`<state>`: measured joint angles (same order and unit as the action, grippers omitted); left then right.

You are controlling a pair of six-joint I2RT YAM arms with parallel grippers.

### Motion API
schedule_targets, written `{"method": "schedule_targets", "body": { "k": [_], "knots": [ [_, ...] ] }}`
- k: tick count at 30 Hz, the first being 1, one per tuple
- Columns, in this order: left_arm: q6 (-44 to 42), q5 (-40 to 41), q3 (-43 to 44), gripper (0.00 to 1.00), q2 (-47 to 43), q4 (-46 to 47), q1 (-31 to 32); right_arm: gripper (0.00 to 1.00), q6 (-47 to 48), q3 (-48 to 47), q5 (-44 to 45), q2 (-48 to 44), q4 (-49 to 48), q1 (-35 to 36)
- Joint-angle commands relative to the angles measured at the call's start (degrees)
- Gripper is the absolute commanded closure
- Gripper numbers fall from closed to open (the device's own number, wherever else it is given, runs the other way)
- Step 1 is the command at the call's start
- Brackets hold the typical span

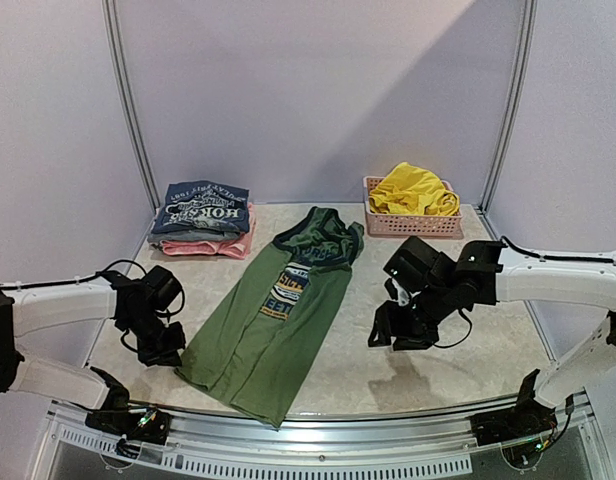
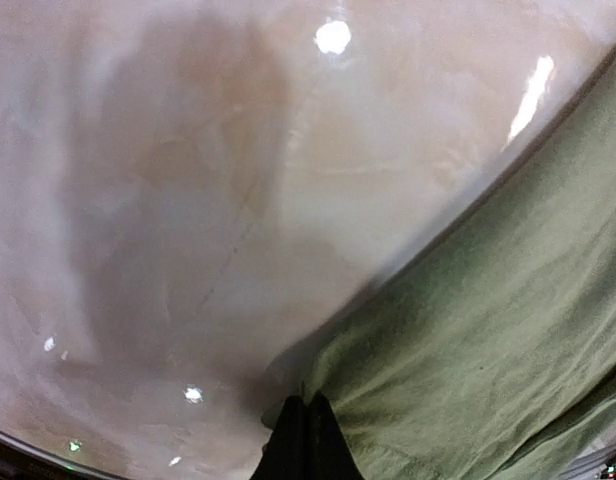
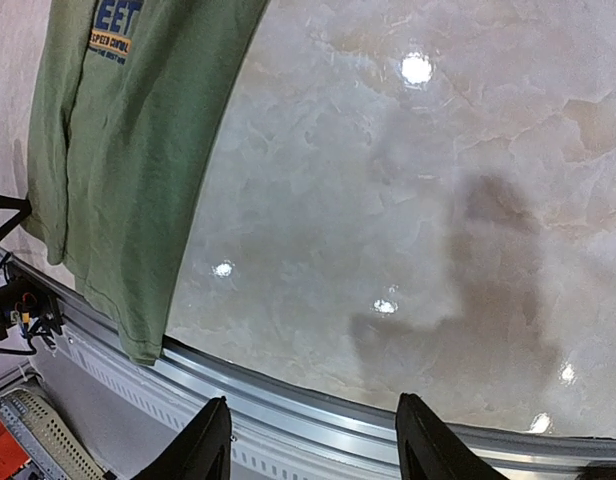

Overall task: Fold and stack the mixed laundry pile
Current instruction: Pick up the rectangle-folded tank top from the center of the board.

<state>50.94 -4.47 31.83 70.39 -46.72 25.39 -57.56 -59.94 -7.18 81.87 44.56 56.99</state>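
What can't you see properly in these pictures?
Green shirt logo words: too small in top view, cut off in right wrist view.
Under the yellow shorts: they fill the pink basket, top view.
Whether the shut left gripper pinches cloth: its fingers cover the hem, left wrist view.

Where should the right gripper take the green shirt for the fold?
Probably the near hem corner, approached from the right over bare table. The olive-green shirt lies flat, but that corner hangs over the table's rim, so the open right gripper could slip a finger beneath.
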Motion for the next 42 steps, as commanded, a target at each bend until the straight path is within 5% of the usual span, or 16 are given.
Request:
{"method": "schedule_targets", "body": {
  "k": [1, 11, 15, 23, 29, 42],
  "knots": [
    [7.02, -2.22, -0.99, 1.00, -3.34, -2.24, 5.07, 0.43, -0.96, 3.92, -2.29, -2.81, -3.53, 0.15],
    [21.78, -4.60, -0.70, 1.00, -7.29, 0.70, 18.73, 0.43, -11.03, 10.64, -4.15, -3.04, -18.28, 8.00],
    [18.73, -4.19, 0.65, 1.00, -6.38, -0.37, 18.56, 0.43, -15.60, 9.53, -3.78, 3.31, -26.82, 14.22],
    [10.07, -6.24, -1.42, 1.00, -8.03, -1.18, 18.05, 0.45, -23.99, -5.14, 2.27, 20.10, -28.55, 24.21],
    [5.03, -9.34, -3.20, 1.00, -13.56, -3.61, 15.94, 0.49, -36.27, -6.08, 4.84, 26.70, -32.72, 27.66],
    [-1.10, -13.60, -2.52, 1.00, -14.76, -5.13, 14.52, 0.51, -51.37, -12.15, 13.19, 28.96, -19.56, 33.49]
  ]
}}
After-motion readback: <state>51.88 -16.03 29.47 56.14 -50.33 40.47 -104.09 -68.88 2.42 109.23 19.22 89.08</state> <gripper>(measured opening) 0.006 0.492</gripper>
